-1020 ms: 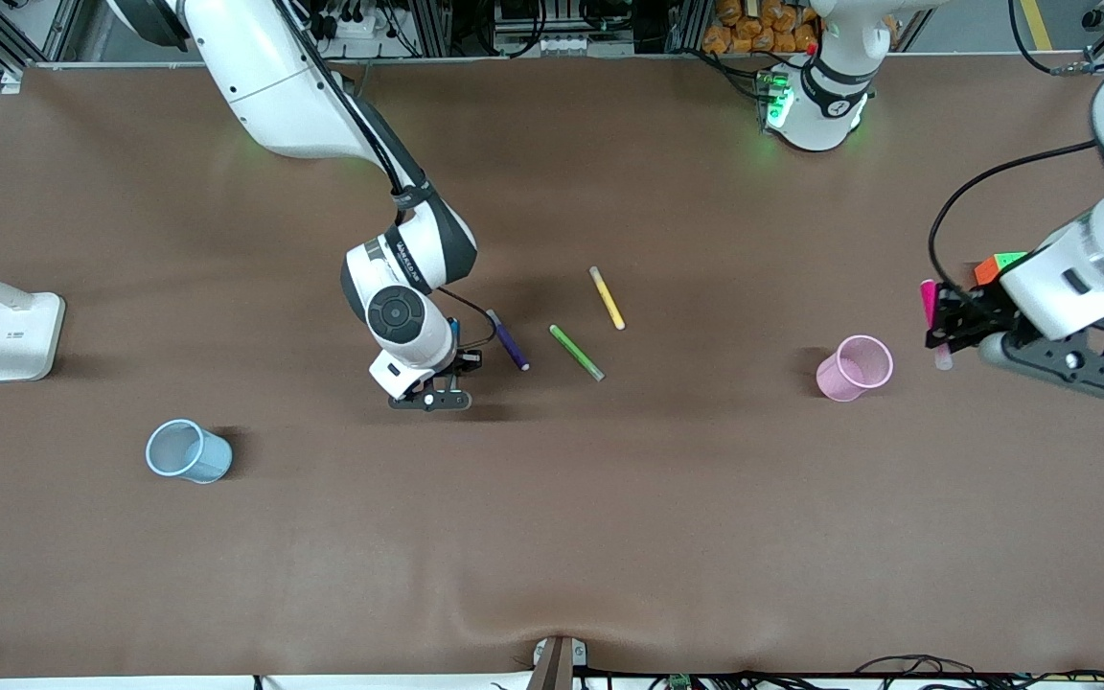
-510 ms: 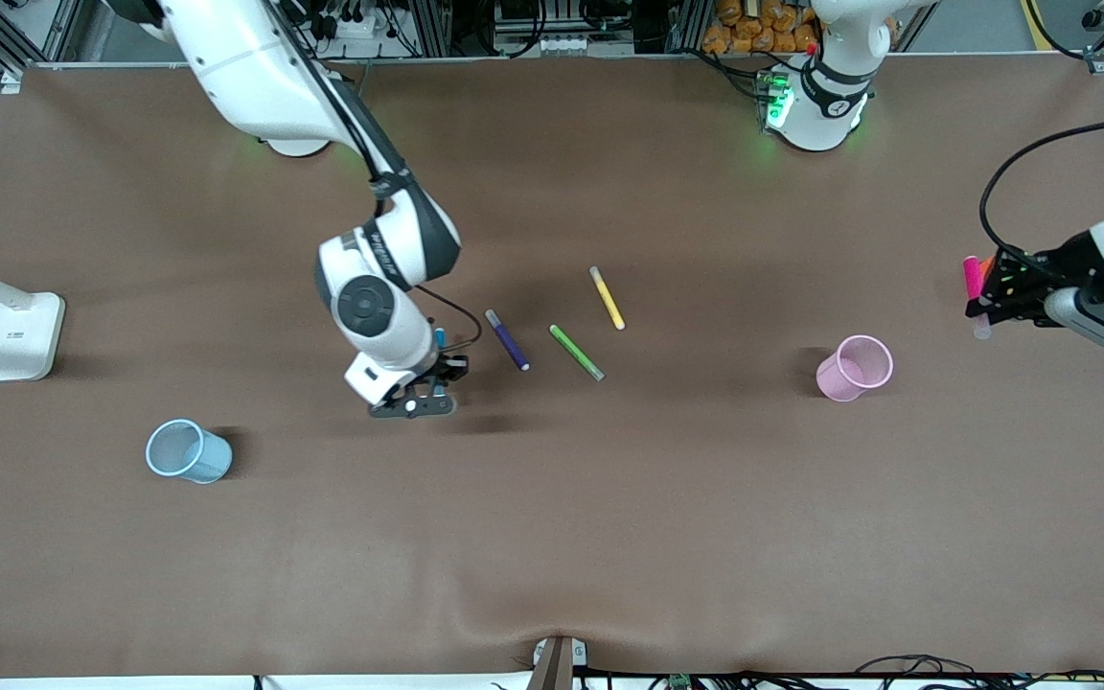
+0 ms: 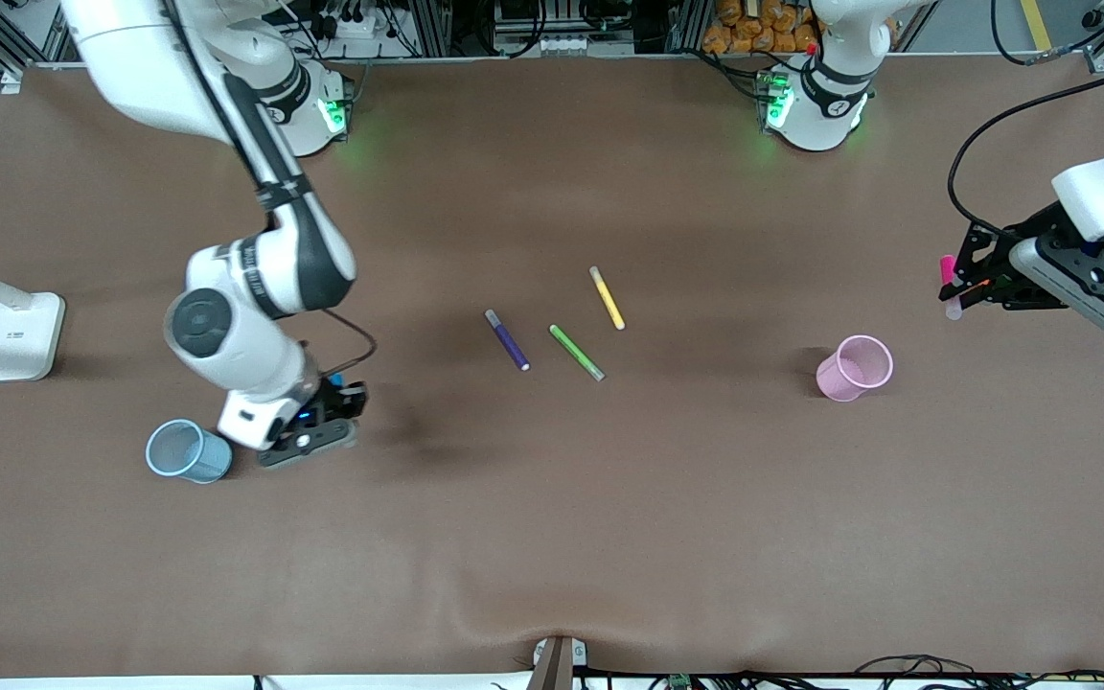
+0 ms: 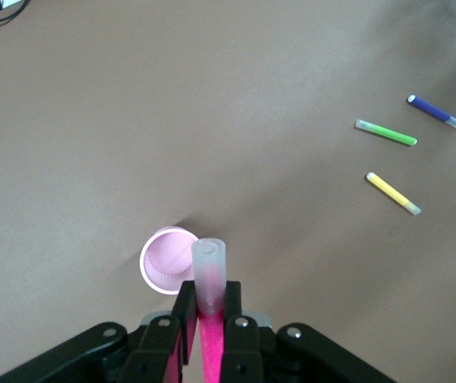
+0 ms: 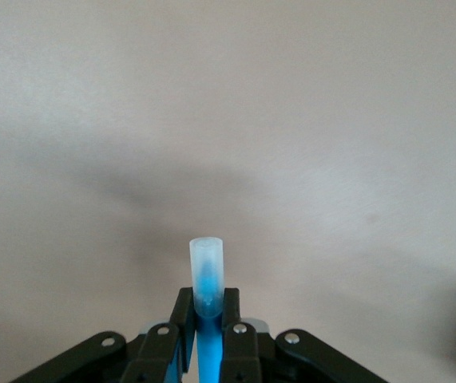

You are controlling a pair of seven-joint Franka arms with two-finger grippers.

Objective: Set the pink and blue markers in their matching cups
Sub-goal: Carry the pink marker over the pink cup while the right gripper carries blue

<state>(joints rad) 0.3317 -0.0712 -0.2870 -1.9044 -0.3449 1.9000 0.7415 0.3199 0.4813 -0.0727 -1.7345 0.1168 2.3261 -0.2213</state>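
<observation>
My right gripper (image 3: 345, 401) is shut on the blue marker (image 3: 356, 390), which stands upright between its fingers (image 5: 232, 307) with the pale end (image 5: 207, 259) sticking out. It hangs over the table just beside the pale blue cup (image 3: 188, 451), on the cup's side toward the table's middle. My left gripper (image 3: 962, 287) is shut on the pink marker (image 3: 948, 271), also upright (image 4: 209, 275). It hovers over bare table toward the left arm's end, off to one side of the pale pink cup (image 3: 856, 367), whose open rim (image 4: 166, 259) shows just past the marker's tip.
Three loose markers lie mid-table: dark purple (image 3: 507, 339), green (image 3: 576, 352) and yellow (image 3: 607, 298). A white lamp base (image 3: 20, 335) stands at the right arm's end of the table. Both arm bases sit along the table's edge farthest from the front camera.
The right arm has carried the blue marker from beside the purple marker over to the blue cup. The left gripper, still holding the pink marker, has swung about near the pink cup.
</observation>
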